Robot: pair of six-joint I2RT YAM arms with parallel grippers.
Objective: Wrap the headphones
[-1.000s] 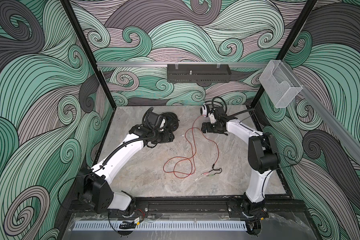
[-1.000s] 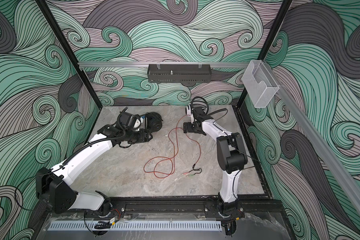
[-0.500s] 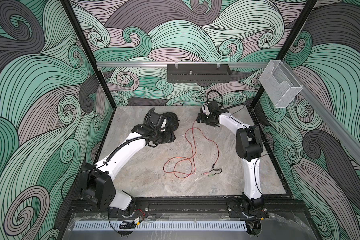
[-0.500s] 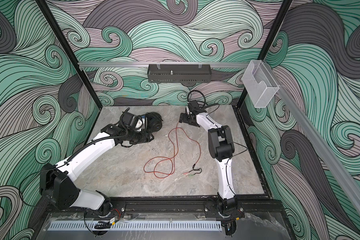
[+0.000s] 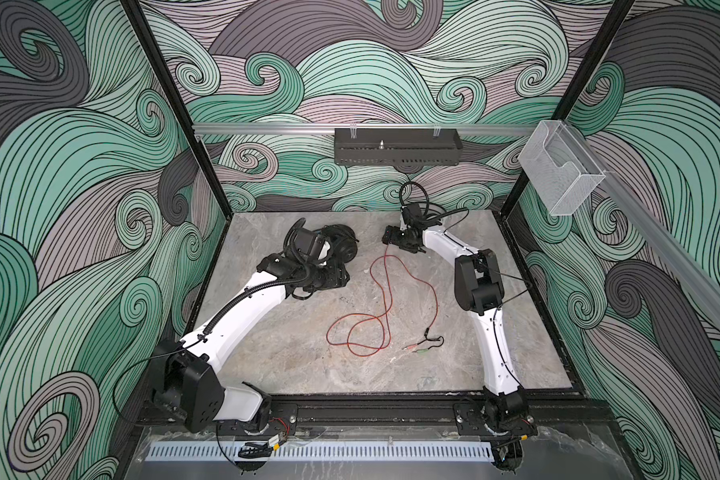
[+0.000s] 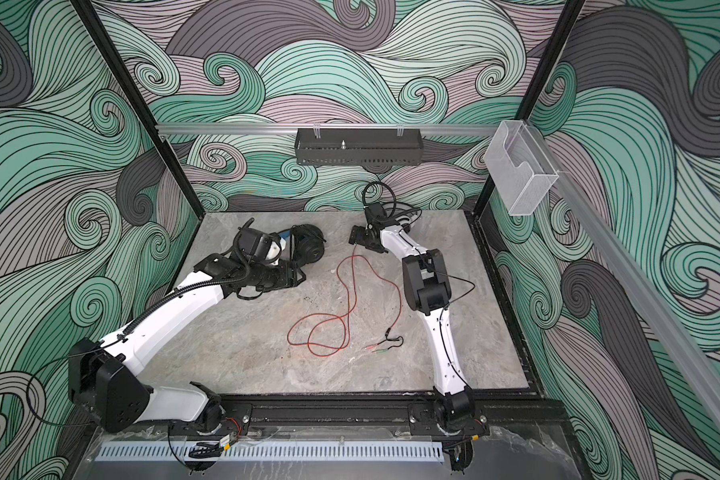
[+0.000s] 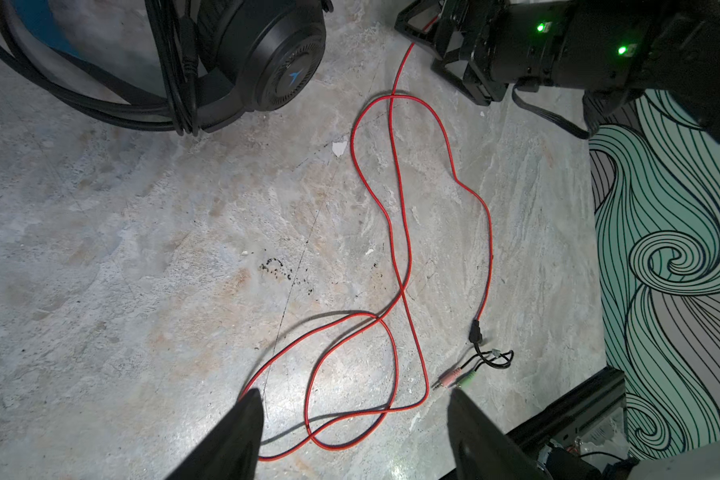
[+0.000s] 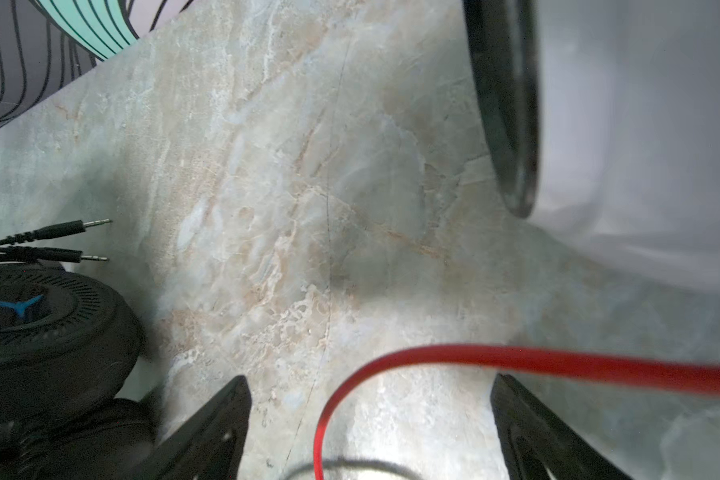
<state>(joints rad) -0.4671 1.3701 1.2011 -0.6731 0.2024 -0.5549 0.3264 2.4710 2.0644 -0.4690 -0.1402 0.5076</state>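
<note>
Slack in red cord (image 8: pixel 558 362) mid-table, running to white headset (image 8: pixel 641 145) far right
Looks limp, light: pinch near earcup; right gripper (image 8: pixel 368 378) open astride it, left gripper (image 7: pixel 354 392) open, empty, beside black headset (image 7: pixel 267 50)

headset (image 5: pixel 344 249) back-left | cord (image 7: pixel 405 293) centre | 2 plugs (image 5: pixel 416 348) front, right of cord

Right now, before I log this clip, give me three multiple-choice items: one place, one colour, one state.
1. On the table, the black headset lies: A back left; B front right; C front left.
2. The loose cord is: A blue; B red; C yellow.
3. The left gripper is: A open, empty; B shut on the cord; C shut on the headset.
Key: A, seen back left in both top views; B, red loops across the table; A, jaws apart, nothing between.
</note>
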